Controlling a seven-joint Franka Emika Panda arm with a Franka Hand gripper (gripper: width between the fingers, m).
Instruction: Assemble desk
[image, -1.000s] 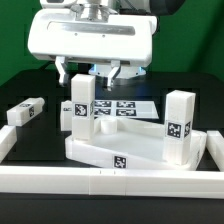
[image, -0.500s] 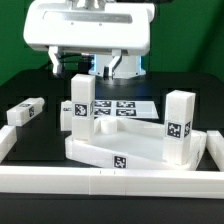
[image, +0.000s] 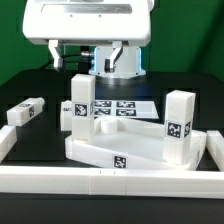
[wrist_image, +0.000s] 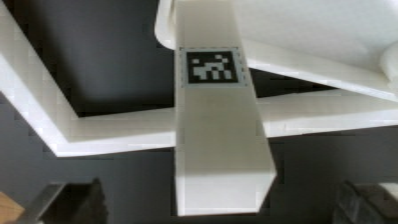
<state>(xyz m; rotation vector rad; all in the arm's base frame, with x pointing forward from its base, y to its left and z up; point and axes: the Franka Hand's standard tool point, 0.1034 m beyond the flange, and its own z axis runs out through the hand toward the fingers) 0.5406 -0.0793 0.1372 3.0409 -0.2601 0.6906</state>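
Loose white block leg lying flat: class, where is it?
The white plastic block leg lies at the exterior view's far left, apart from and left of the white rimmed plastic tabletop.

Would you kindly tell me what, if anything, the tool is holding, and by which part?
Nothing is held: the tool hangs open above the upright white plastic block leg, clear of it.

place: robotics lab | cues: black table (image: 30, 90), marker board (image: 130, 108), white border rail (image: 110, 183)
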